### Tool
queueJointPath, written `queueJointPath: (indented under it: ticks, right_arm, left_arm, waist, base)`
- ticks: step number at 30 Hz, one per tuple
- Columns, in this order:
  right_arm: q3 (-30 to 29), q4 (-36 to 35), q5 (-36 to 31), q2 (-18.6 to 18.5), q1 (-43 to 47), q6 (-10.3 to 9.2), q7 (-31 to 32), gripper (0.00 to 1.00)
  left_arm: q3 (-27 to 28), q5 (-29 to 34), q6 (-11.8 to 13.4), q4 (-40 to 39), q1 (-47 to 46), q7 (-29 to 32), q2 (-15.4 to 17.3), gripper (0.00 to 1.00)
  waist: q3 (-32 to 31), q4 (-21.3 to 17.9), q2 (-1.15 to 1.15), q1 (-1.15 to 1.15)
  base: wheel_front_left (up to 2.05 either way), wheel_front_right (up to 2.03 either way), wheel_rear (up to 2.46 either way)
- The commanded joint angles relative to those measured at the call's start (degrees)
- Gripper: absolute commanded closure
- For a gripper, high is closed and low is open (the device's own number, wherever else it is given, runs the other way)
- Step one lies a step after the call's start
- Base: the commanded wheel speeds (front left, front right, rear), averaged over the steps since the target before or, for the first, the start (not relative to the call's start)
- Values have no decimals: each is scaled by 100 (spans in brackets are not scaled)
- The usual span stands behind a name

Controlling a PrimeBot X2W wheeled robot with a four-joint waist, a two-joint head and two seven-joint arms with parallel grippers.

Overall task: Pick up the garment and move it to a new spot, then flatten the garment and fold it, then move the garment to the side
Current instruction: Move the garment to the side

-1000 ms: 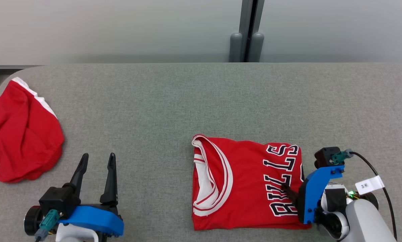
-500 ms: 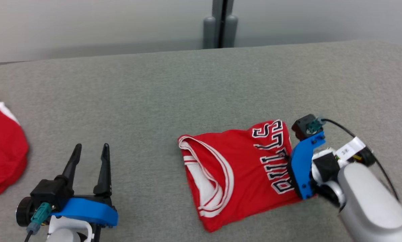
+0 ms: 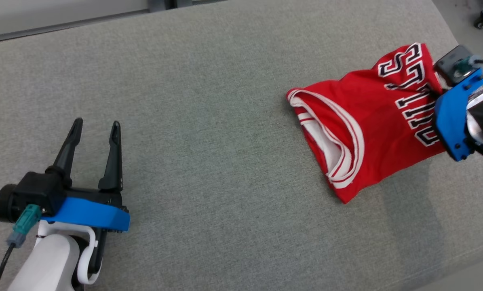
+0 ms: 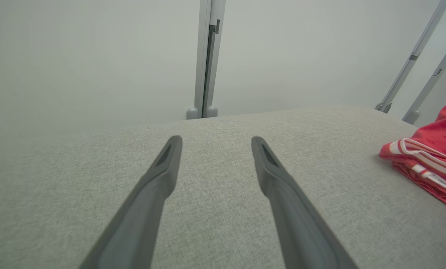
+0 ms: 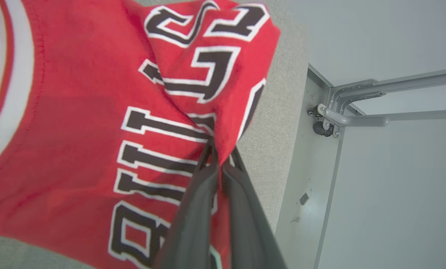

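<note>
At the table's right end, close to its edge, you have the folded red garment (image 3: pixel 366 121) pinched at its lettered side by the right gripper (image 5: pixel 218 158), whose jaws are clenched on a bunch of cloth. That side is raised, while the collar end appears to trail on the grey table (image 3: pixel 225 101). The left gripper (image 3: pixel 96 124) hovers well apart over bare table, jaws released and holding nothing. Expect three faults. A single-point pinch may let the folded layers sag and fall open. A trailing end dragged over the textured cover may catch and undo the fold. A placement too near the edge may let the garment slide off. No container takes part here: the table alone receives the garment.
</note>
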Motion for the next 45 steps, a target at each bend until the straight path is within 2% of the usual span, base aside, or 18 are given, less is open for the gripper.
queueJointPath:
  ticks: [1,6,12,20,21,22,23,28,33,40,45]
  right_arm:
    - [30,127,40,-113,-200,-2,-157,100]
    - [-74,726,-26,-253,-568,-2,-811,100]
    - [-404,1374,-273,-127,-799,-2,-1425,100]
    - [-761,2265,-494,145,-812,-2,-1710,100]
    - [-810,2348,-498,148,-810,-2,-1751,97]
    - [-873,2432,-517,152,-820,-2,-1819,65]
    - [-919,2522,-574,178,-823,-2,-1852,0]
    - [-1160,2870,-678,320,-684,-1,-1994,0]
    - [-1213,2846,-550,601,-318,0,-2457,0]
    - [-1675,2033,-178,936,747,0,-3563,0]
    - [-2497,1022,-229,1381,1982,0,-3970,0]
  left_arm:
    - [7,42,-22,-59,-168,29,58,0]
    - [-31,143,-26,-257,-462,183,166,0]
    - [45,167,-7,-466,-559,317,345,0]
    - [-10,134,7,-435,-436,328,385,0]
    - [-15,128,17,-421,-418,316,376,0]
    - [-17,114,31,-405,-406,297,356,0]
    - [-21,111,30,-379,-393,283,338,0]
    - [-47,2,43,-178,-248,124,190,0]
    - [-68,-164,26,205,28,-77,-61,0]
    - [-40,-293,33,575,468,-235,-319,0]
    - [54,-349,67,690,817,-275,-377,0]
  waist:
    - [94,-34,0,-2]
    - [487,-172,0,-2]
    - [740,-235,0,-2]
    - [651,-171,0,-2]
    - [626,-151,0,-2]
    - [590,-124,0,-2]
    - [550,-96,0,-2]
    - [215,93,0,-2]
    - [-399,357,0,-2]
    - [-1173,848,0,-2]
    - [-1592,1189,0,-2]
  base:
    - [0,0,0]
    - [0,0,0]
    - [0,0,0]
    - [0,0,0]
    - [0,0,0]
    - [0,0,0]
    - [0,0,0]
    - [0,0,0]
    - [0,0,0]
    - [0,0,0]
    - [0,0,0]
